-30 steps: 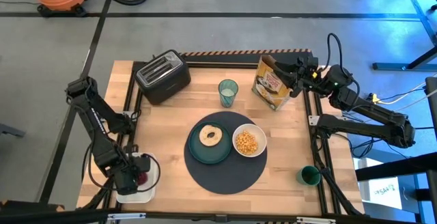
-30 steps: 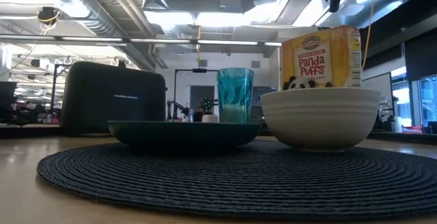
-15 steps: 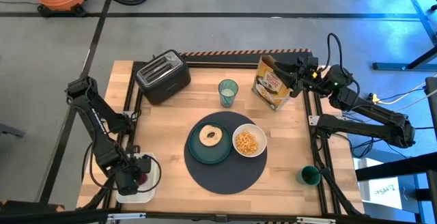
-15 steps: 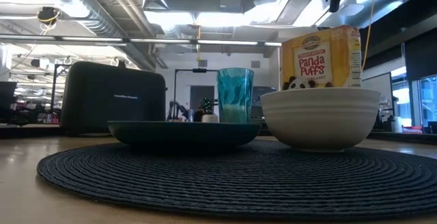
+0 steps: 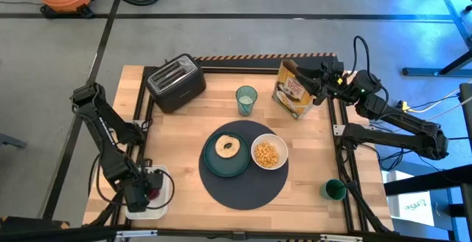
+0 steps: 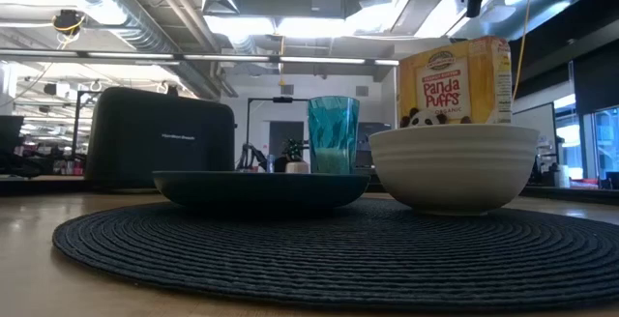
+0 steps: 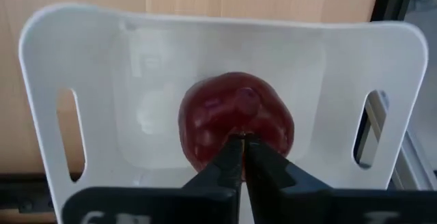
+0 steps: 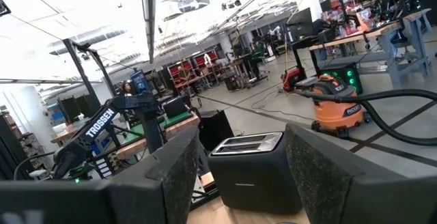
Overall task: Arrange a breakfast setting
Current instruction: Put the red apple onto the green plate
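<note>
The large round dark-blue mat (image 5: pixel 245 169) is laid near the middle of the table (image 5: pixel 192 131); on it the teal plate (image 5: pixel 226 154) is set with the bagel (image 5: pixel 228 147) lying on it, and the white bowl (image 5: pixel 269 152), filled with yellow cereal (image 5: pixel 266 153), is placed just beside the plate, touching or nearly touching its rim; in the low view the plate (image 6: pixel 259 188) and bowl (image 6: pixel 454 166) are seen side by side on the woven mat (image 6: pixel 329 249); the small dark-green mug (image 5: pixel 333 190) is stood well apart, at the table's right edge near the front corner; the red fruit (image 7: pixel 235 125) is held in the white rectangular tray (image 7: pixel 89 67) at the table's front left corner, and the left hand (image 7: pixel 244 157) is poised over it with its fingers pressed together, their tips at the fruit's surface; whether they touch it cannot be told; a teal glass (image 5: pixel 246 99) is stood behind the mat, with the black toaster (image 5: pixel 176 83) to its left and a cereal box (image 5: pixel 293 89) to its right; the right hand (image 5: pixel 318 87) is kept at the far right corner, part open above the cereal box, with nothing between its fingers.
</note>
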`<state>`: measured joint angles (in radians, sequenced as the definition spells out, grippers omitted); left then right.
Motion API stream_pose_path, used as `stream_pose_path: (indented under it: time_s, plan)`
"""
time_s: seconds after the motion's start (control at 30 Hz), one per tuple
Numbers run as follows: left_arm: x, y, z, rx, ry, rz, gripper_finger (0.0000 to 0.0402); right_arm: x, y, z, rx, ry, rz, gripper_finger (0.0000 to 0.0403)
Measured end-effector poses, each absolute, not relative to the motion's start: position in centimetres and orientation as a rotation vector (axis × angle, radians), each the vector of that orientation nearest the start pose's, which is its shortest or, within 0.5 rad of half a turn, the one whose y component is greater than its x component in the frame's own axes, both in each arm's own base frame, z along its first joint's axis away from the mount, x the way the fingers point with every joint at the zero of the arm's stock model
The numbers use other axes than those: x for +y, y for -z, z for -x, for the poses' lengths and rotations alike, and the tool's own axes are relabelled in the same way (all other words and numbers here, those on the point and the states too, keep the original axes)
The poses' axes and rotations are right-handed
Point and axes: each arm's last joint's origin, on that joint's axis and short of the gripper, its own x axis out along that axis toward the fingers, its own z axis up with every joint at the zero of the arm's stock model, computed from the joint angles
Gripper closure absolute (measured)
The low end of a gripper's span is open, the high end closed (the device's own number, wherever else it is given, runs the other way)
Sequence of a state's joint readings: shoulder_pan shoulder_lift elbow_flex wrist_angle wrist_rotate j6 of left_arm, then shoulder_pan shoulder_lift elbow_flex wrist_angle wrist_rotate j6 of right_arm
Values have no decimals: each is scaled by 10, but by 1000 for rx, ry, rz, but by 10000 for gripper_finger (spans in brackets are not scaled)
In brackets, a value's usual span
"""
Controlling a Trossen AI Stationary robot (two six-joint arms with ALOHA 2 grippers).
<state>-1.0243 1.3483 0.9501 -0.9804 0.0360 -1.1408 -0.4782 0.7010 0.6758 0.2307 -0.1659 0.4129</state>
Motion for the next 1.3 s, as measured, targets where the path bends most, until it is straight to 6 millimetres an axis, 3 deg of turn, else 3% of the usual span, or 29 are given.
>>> stream_pose_path:
  time_s: [0.43, 0.87, 1.3]
  plan:
    - [-196, -227, -120, 1455, 36, 227, 385, -69, -347, -143, -260, 283, -334, 196]
    - [-195, -227, -122, 1399, 23, 188, 307, -69, -348, -143, -263, 282, -333, 196]
    - [-195, -227, -122, 1392, 29, 178, 369, -69, -348, -143, -264, 284, -333, 196]
